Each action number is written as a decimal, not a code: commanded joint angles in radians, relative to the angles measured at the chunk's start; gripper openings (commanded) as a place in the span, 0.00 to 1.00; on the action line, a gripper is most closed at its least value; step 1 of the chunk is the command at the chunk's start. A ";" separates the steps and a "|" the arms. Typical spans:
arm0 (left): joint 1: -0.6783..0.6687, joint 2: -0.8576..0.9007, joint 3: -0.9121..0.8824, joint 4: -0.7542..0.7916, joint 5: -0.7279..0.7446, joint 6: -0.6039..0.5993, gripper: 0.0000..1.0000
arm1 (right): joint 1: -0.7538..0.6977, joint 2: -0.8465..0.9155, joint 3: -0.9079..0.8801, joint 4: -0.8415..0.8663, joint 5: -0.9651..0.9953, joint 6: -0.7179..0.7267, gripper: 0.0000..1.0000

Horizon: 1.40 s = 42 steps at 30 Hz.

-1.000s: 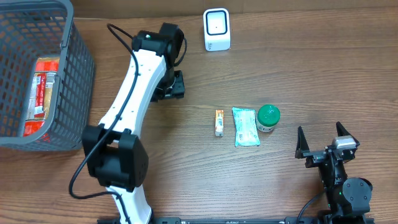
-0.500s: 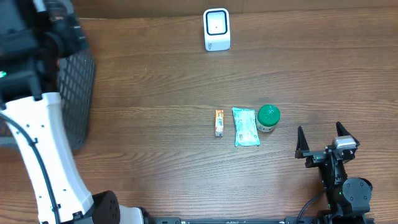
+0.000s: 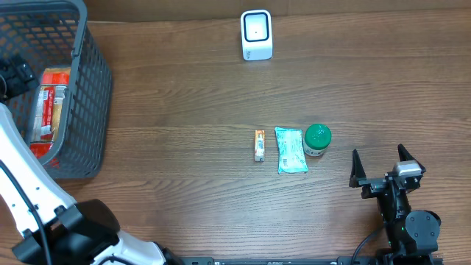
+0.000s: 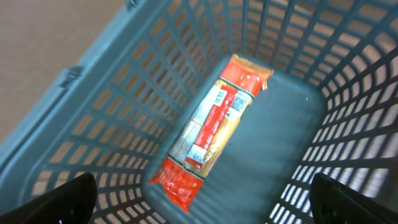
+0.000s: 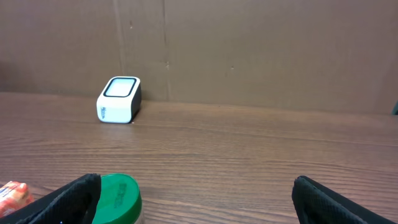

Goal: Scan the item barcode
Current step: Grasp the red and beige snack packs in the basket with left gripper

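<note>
- Grey basket (image 3: 92, 96): stands at the far left of the tabletop (image 3: 184, 184). Open mesh walls, rigid by the look of it.
- Red packet (image 4: 211, 124): lies flat on the basket floor, on a diagonal, label side up. Judged a light, crinkly wrapper over stiff contents. It should be taken across its narrow width near the middle, since the sealed ends would fold.
- Scanner (image 3: 256, 34): small white unit at the far edge of the tabletop, well apart from everything else, its window facing up.
- Teal sachet (image 3: 290, 149): flat on the tabletop at centre, between the other two loose items. Judged soft, thin and slippery. A pinch along one long edge is advised, as a flat top-down grasp may slide off.
- Green-lidded jar (image 3: 317, 138): upright, just beside the sachet on its right. Judged rigid and the heaviest of the three. Hold it across the body below the lid.
- Orange stick pack (image 3: 259, 145): just left of the sachet and not touching it. Very light and narrow, so a pinch across its short side suits it.
- Left gripper (image 4: 202, 202): hangs over the basket, jaws spread wide, nothing between them, clear of the red packet.
- Right gripper (image 5: 205, 202): low at the near right of the tabletop, jaws fully apart and empty, with the jar lid just ahead of its left finger.
</note>
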 commanded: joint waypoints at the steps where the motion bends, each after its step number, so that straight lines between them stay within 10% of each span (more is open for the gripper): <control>1: 0.045 0.097 -0.003 0.021 0.114 0.088 1.00 | -0.001 -0.007 -0.011 0.006 0.009 -0.005 1.00; 36: 0.140 0.655 -0.003 0.204 0.235 0.297 1.00 | -0.001 -0.007 -0.011 0.006 0.009 -0.005 1.00; 42: 0.129 0.657 -0.003 0.171 0.273 0.254 0.80 | -0.001 -0.007 -0.011 0.006 0.009 -0.004 1.00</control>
